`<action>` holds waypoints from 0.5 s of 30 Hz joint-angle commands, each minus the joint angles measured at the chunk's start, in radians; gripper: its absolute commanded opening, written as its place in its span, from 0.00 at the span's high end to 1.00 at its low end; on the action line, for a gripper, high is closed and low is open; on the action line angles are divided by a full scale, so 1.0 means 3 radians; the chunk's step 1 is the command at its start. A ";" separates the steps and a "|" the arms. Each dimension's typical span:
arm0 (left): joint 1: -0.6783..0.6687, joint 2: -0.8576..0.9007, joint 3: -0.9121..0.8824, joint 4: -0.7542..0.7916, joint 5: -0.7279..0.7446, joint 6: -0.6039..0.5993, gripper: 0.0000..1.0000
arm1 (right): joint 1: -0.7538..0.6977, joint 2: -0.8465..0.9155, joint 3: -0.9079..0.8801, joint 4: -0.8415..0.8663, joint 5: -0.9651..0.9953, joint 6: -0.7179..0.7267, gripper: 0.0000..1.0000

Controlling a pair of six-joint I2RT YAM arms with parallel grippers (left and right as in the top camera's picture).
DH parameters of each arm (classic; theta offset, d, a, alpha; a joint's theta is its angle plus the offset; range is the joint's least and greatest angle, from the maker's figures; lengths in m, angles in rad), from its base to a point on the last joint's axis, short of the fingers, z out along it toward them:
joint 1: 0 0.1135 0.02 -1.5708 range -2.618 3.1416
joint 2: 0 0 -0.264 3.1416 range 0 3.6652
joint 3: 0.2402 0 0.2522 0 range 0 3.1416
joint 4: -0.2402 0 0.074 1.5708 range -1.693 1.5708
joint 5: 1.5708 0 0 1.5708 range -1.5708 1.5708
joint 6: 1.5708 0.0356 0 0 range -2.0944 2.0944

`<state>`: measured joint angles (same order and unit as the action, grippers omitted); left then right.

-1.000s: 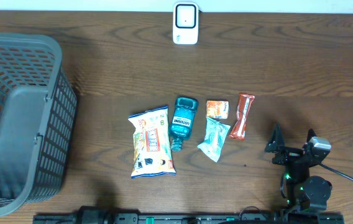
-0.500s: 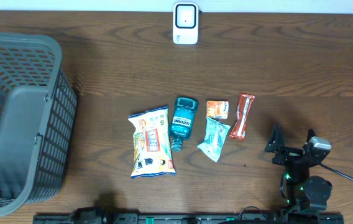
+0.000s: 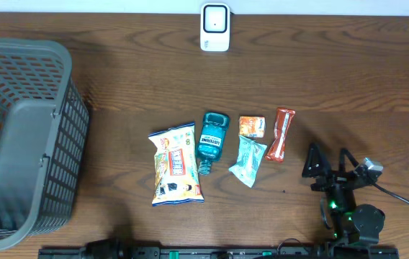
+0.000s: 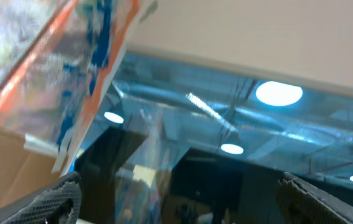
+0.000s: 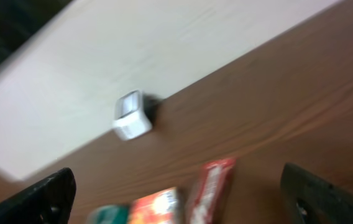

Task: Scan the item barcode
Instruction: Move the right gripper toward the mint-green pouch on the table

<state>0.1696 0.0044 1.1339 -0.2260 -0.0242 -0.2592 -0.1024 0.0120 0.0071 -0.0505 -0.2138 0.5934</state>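
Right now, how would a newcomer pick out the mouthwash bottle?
From the white scanner at the far edge of the table, come nearer to the row of items. The mouthwash bottle lies beside the big snack bag: the only bottle among packets.

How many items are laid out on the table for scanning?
5, mid-table, left to right: snack bag, mouthwash bottle, teal pouch, orange packet, red wrapper. The basket may hide more.
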 commanded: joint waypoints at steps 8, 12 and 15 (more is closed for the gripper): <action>0.0038 0.0108 -0.0982 -0.0024 0.0064 -0.0322 0.01 | 0.0018 -0.0018 -0.0005 0.0046 -0.1058 0.1144 0.06; 0.0034 0.0108 -0.1277 -0.0200 0.0676 -0.0675 0.01 | 0.0018 -0.0018 -0.0005 0.0029 -0.1392 0.0627 0.21; 0.0036 0.0108 -0.1564 -0.0200 0.1233 -0.0579 0.01 | 0.0018 -0.0018 -0.0005 0.0006 -0.1596 0.0435 0.15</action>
<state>0.1768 0.0319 0.7330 -0.2886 0.1192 -0.4095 -0.1024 0.0120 0.0071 -0.0410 -0.5827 0.8124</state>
